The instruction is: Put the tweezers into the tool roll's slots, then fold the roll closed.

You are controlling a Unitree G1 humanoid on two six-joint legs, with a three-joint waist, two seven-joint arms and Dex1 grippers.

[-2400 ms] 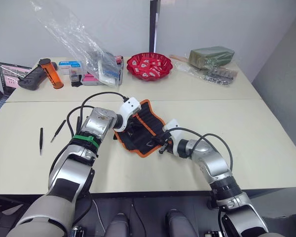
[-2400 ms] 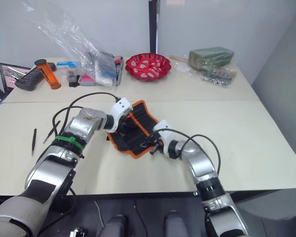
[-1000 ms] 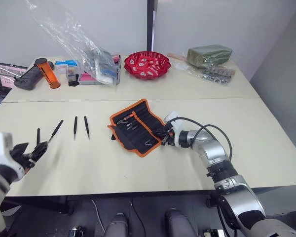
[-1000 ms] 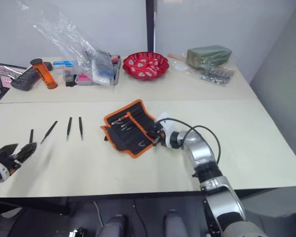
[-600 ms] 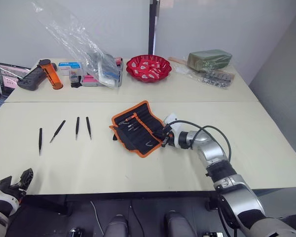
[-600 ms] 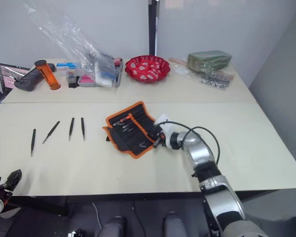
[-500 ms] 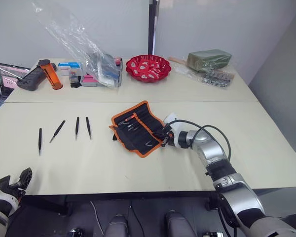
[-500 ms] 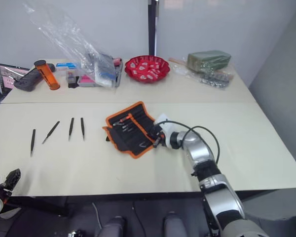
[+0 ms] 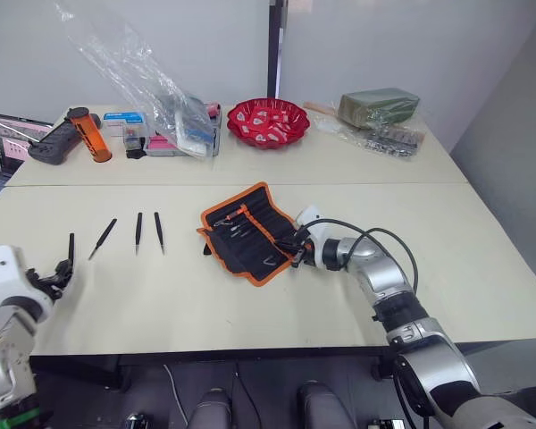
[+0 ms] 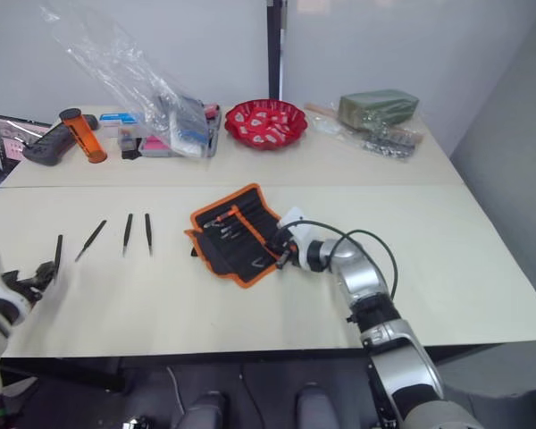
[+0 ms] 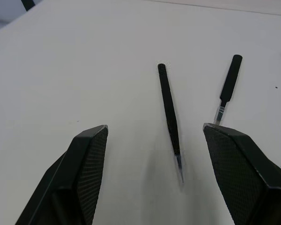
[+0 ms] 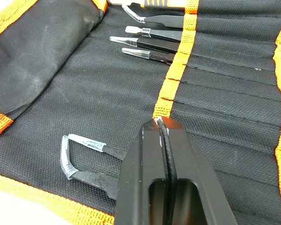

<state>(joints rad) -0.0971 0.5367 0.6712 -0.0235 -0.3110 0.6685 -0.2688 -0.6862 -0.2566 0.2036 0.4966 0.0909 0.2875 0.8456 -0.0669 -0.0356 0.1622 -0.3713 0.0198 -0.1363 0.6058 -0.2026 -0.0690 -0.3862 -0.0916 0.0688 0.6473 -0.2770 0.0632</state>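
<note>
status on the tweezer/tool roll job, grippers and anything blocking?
Left gripper open, straddling the outermost loose tweezer. Right gripper shut, tips pressed on the open tool roll. Four tweezers loose on the table, nothing blocking.

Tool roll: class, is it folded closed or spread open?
Spread open: the tool roll lies flat, its inner slots and several tweezers showing.

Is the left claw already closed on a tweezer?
No: the left claw is open, with a loose tweezer lying flat on the table between its fingers.
</note>
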